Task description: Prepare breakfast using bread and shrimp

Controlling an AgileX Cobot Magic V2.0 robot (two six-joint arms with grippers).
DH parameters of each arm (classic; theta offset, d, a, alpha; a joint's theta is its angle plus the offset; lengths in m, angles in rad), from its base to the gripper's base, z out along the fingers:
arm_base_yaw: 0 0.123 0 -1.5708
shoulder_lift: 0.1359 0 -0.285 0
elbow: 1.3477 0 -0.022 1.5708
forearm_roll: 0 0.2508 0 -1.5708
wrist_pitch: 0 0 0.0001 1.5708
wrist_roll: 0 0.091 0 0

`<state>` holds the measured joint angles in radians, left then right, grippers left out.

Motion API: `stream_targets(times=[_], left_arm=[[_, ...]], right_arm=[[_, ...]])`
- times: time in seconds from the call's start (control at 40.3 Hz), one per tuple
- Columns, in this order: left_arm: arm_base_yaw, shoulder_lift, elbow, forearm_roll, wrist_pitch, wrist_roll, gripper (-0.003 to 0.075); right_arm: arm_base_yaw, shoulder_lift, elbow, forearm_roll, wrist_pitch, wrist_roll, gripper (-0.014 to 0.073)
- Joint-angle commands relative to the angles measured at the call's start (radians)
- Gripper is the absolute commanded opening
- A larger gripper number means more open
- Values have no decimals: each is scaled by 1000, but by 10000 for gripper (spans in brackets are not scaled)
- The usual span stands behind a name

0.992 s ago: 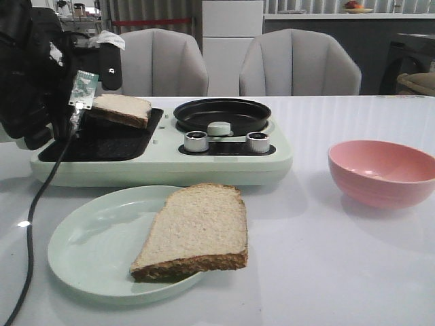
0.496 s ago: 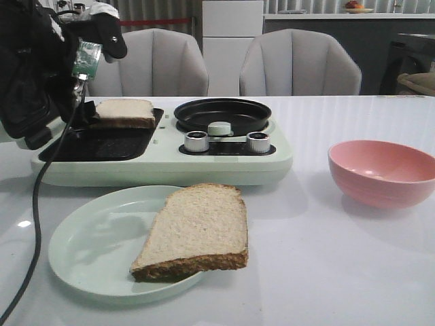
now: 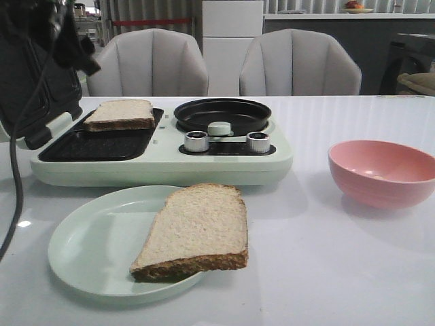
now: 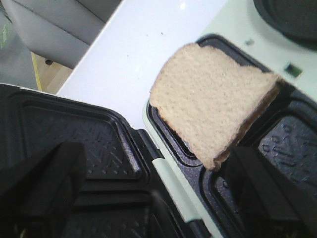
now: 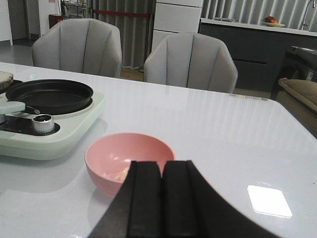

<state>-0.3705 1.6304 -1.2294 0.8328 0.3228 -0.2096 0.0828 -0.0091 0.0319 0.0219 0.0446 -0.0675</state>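
Nearest, one bread slice [image 3: 196, 229] lies on the pale green plate [image 3: 88, 251]. Right gripper [image 5: 161, 171]: fingers slightly apart, most likely holding something; shrimp [image 5: 122, 174] in the pink bowl [image 5: 106, 151] just ahead. Farther, second slice [image 4: 213, 101] rests tilted across the grill tray's [image 3: 102, 144] far rim. Left gripper [image 4: 153, 193]: fingers wide apart, empty. Judgement: nudge the slice flat into the tray.

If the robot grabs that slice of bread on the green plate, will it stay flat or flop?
The bread slice looks thin and soft, so it would probably sag if lifted by one edge. Its front corner already overhangs the plate rim without drooping, suggesting some stiffness. It seems light, and a hard pinch would likely dent the crumb.
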Motion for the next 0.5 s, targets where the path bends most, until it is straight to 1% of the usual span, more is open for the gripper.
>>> stream_targets(times=[0.0, 0.05, 0.124, 0.223, 0.322, 0.471], left_arm=[[-14, -154, -7, -125, -33, -17, 627], [-14, -213, 0, -227, -33, -17, 627], [-14, -285, 15, -335, -21, -17, 627], [-14, -387, 51, -442, 5, -17, 627], [-11, -483, 113, -509, 18, -17, 627], [-11, -645, 233, -582, 73, -17, 627]], right_arm=[[0, -20, -6, -5, -87, -3, -34], [0, -20, -6, -5, -87, -3, -34], [0, -20, -6, -5, -87, -3, -34], [0, -20, -6, -5, -87, -3, -34], [0, -20, -6, -5, -87, -3, -34], [0, -20, -6, -5, -87, -3, -34]])
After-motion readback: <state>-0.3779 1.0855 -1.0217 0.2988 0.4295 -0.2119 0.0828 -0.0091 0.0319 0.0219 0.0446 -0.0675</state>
